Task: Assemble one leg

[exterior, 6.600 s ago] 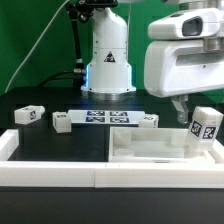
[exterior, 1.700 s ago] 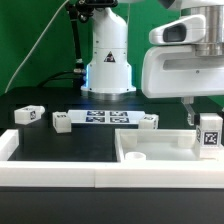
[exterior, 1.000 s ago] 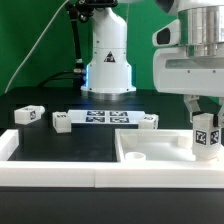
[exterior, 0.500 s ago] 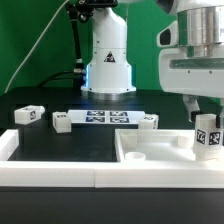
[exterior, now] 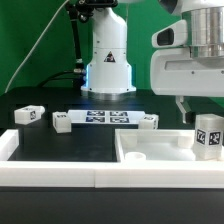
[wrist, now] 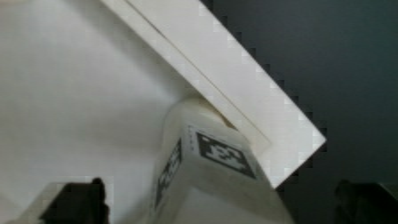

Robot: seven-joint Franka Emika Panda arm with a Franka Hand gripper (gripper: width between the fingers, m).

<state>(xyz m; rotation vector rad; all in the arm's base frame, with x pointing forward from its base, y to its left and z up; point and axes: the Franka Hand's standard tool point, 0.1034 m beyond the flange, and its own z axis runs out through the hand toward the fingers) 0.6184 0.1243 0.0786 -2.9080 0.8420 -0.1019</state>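
Note:
One leg (exterior: 209, 136), a small white block with square tags, stands upright at the corner of the large white panel (exterior: 150, 150) on the exterior view's right. My gripper (exterior: 203, 110) hangs just above it, with its fingers to either side of the leg's top. In the wrist view the leg (wrist: 217, 160) lies between the two dark fingertips (wrist: 79, 201), which stand wide apart and clear of its sides. The gripper (wrist: 222, 205) is open and holds nothing.
Three more legs lie on the black table: one at the left (exterior: 30, 115), one beside it (exterior: 62, 122), and one near the middle (exterior: 148, 122). The marker board (exterior: 105, 118) lies between them. The robot base (exterior: 108, 60) stands behind. A white rail (exterior: 50, 176) runs along the front.
The gripper brought the leg down onto the panel's corner, then, with its fingers already open, shifted slightly down and to the right. The leg stays standing where it was set.

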